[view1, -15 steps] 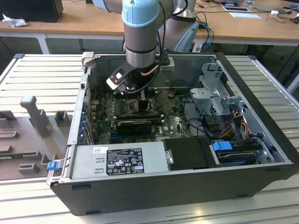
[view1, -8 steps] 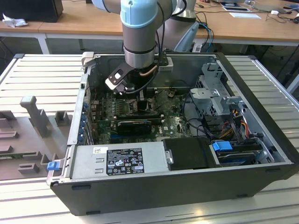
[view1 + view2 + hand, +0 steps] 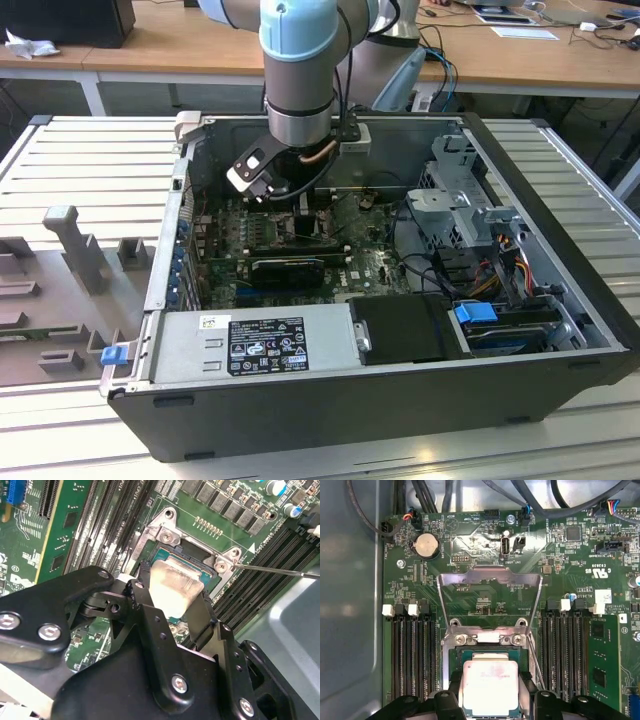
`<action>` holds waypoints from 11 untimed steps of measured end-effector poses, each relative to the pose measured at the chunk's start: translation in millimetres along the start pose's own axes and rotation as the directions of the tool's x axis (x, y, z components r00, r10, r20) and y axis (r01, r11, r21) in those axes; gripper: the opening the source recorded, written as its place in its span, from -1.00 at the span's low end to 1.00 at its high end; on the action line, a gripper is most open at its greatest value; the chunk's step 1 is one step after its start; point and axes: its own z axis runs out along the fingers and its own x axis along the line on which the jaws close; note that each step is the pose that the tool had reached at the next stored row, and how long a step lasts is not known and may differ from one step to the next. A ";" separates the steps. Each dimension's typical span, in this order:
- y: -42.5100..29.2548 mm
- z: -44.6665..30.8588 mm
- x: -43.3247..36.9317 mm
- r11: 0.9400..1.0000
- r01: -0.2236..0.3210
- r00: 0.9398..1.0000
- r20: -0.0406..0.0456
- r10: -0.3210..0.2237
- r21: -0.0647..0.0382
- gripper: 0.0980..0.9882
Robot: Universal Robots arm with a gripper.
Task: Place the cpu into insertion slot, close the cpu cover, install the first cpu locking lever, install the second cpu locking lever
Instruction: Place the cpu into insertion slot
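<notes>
Gripping the cpu point(image 3: 175, 582) by two opposite edges, my tool point(image 3: 173, 591) has one black finger point(image 3: 142, 580) pressed to each side of the chip. The dull silver top shows between them in both wrist views. In the first wrist view the tool point(image 3: 490, 680) holds the cpu point(image 3: 490, 687) squarely over the insertion slot point(image 3: 455, 657). The slot's dark frame shows around the chip. I cannot tell whether the chip is fully seated or resting just above the pins.

Just beyond the slot, the cpu cover point(image 3: 490, 575) is swung open and stands up from its hinge. I can see green board through its large window. A thin metal lever point(image 3: 534, 660) runs close along one side of the slot. It also appears as a bright rod point(image 3: 280, 570) in the second wrist view. Long black memory slots point(image 3: 410, 660) flank the socket on both sides. A green memory module point(image 3: 602, 665) is fitted in the bank at the first wrist view's right, and a round coin battery point(image 3: 426, 545) sits further up the motherboard point(image 3: 560, 580).

From the exterior view, the arm point(image 3: 300, 70) reaches straight down into the open computer case point(image 3: 400, 400). A silver power supply point(image 3: 255, 340) lies along the case's near wall. The case lies on a ribbed metal tabletop point(image 3: 90, 160), and a grey fixture point(image 3: 80, 250) stands at the exterior view's left.
</notes>
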 end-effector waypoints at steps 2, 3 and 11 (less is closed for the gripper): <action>0.0 0.1 0.0 1.000 0.000 1.000 0.000 0.000 0.000 -0.03; 0.0 0.1 0.0 1.000 0.000 1.000 0.000 0.000 0.000 -0.03; 0.4 -0.8 0.7 1.000 0.000 1.000 0.000 0.000 0.000 0.13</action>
